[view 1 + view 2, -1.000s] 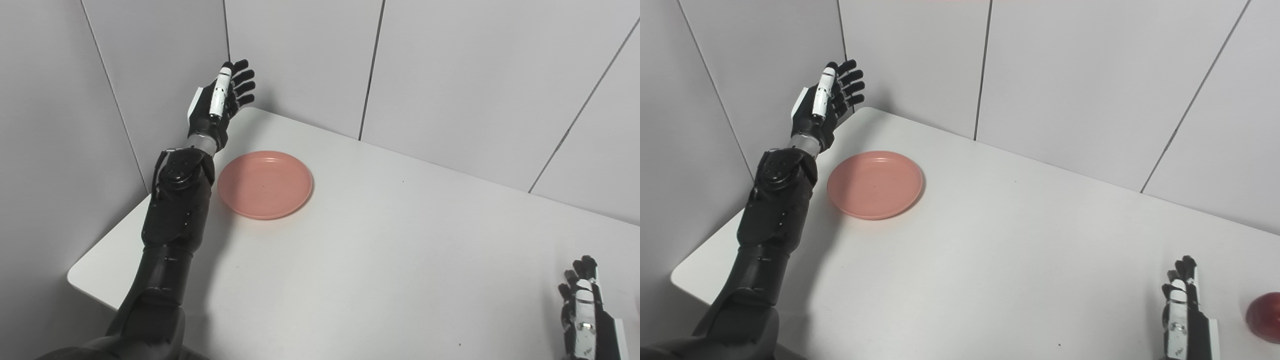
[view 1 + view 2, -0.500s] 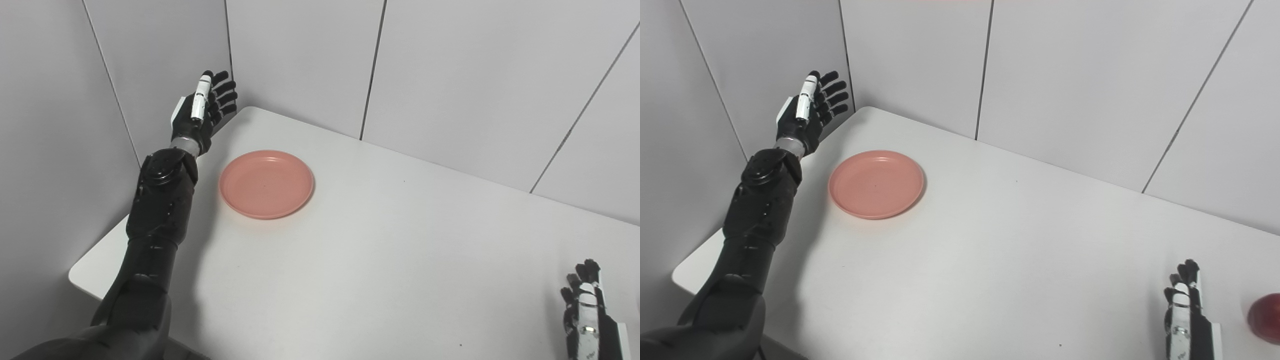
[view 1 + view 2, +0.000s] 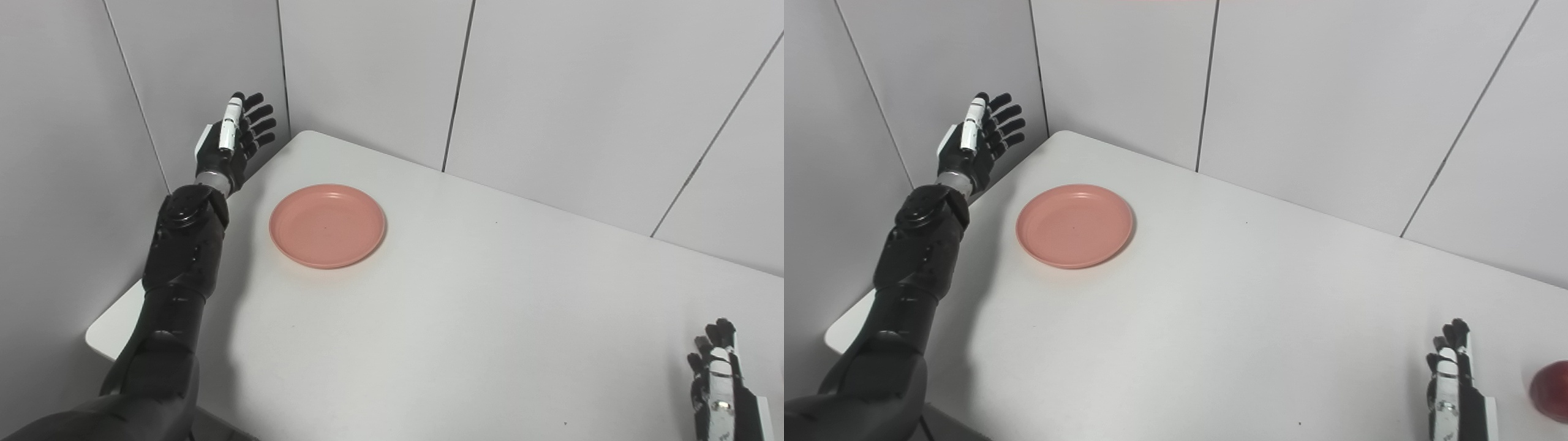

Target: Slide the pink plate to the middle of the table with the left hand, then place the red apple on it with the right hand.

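Presently the first step stands undone: the left hand (image 3: 231, 142), spread and empty, hovers beyond the pink plate (image 3: 327, 225), needing to descend to its rim, while the right hand (image 3: 1453, 383) waits empty, fingers extended, beside the red apple (image 3: 1551, 390).

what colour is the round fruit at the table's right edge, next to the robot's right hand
Dark red: the round apple, clearest in the right eye view, where the frame cuts it off.

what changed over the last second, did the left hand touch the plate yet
No contact yet. The left hand stayed open and raised, and drifted left and slightly down, away from the pink plate, toward the wall panels beyond the table edge. Nothing was gripped or released. The plate, the red apple at the right edge and the open right hand kept their places.
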Robot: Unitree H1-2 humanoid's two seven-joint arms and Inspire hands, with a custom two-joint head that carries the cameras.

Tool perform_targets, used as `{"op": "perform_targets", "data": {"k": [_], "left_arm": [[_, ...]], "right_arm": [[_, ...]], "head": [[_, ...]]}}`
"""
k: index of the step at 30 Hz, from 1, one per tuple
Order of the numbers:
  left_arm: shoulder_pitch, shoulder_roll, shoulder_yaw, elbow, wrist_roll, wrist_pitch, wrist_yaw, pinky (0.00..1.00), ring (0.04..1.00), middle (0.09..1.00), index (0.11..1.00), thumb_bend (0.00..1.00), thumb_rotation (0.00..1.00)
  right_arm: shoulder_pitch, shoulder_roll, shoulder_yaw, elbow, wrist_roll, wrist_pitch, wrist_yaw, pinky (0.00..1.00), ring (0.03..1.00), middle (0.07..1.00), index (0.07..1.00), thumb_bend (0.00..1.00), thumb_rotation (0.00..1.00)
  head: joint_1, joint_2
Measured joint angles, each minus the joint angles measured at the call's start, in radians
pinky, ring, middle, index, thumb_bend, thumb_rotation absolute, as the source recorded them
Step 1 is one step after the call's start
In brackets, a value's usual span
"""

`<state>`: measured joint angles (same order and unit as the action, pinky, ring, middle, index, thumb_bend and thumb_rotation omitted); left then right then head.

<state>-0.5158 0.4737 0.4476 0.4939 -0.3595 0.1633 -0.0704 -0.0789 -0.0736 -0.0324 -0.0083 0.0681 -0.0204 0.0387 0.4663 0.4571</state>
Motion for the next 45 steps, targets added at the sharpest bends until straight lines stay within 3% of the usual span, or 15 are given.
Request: {"op": "perform_targets", "data": {"k": [22,45], "left_arm": [[0.031,-0.004,-0.04,0.094,-0.003,-0.039,-0.037,0.82,0.837,0.842,0.821,0.34,1.0],[0.038,-0.009,-0.041,0.185,-0.006,-0.103,-0.077,0.81,0.825,0.827,0.802,0.33,1.0]], "right_arm": [[0.004,-0.001,-0.001,-0.022,-0.004,0.026,0.008,1.0,1.0,1.0,1.0,0.0,1.0],[0.005,0.001,-0.001,-0.039,-0.005,0.049,0.007,1.0,1.0,1.0,1.0,0.0,1.0]], "head": [[0.002,0.009],[-0.002,0.012]]}}
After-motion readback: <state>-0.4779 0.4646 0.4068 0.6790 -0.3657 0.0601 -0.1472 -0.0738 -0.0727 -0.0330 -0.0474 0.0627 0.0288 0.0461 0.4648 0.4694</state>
